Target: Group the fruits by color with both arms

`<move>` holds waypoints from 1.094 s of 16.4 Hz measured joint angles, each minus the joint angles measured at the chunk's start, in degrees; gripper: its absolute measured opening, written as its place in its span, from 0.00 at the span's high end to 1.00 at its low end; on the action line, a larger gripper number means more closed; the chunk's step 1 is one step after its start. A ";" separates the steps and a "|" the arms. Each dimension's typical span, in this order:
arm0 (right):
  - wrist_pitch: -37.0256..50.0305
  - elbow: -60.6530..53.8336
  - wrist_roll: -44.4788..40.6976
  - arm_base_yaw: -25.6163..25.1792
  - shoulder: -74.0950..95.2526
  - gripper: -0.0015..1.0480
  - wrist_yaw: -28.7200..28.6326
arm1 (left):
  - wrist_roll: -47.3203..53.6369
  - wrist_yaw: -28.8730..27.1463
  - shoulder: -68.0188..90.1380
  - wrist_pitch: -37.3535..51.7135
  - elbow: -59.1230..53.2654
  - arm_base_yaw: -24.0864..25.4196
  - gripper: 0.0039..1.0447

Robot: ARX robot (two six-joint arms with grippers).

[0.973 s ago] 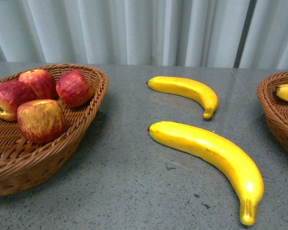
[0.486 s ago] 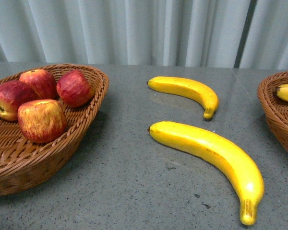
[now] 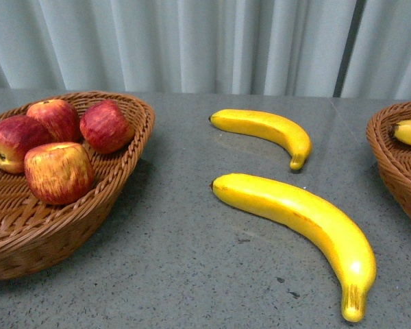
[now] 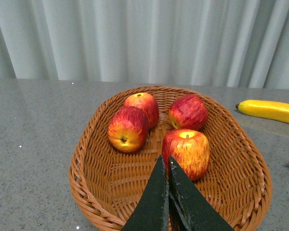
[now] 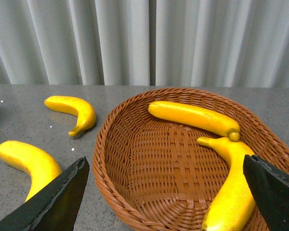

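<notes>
Front view: apples (image 3: 58, 171) basketed, two bananas (image 3: 267, 127) loose on table (image 3: 185, 274). Left gripper (image 4: 166, 159) pressed together, empty; right gripper (image 5: 164, 161) spread over banana basket (image 5: 135, 192). Next, likely: right grabs nearer banana (image 3: 294, 212).

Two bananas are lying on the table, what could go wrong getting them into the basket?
The long glossy yellow banana nearest the robot could swivel if the right fingers pinch it off-centre. The brown wicker basket on the right already holds two yellow bananas; another may land on them and roll out.
</notes>
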 joint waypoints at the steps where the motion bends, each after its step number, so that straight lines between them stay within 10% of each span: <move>1: 0.00 0.00 0.00 0.00 0.00 0.06 -0.02 | 0.00 0.00 -1.49 -1.05 -0.31 0.00 0.99; 18: -0.09 0.00 0.00 0.00 0.00 0.06 0.00 | 0.00 0.00 -22.32 -19.37 -2.25 0.11 0.99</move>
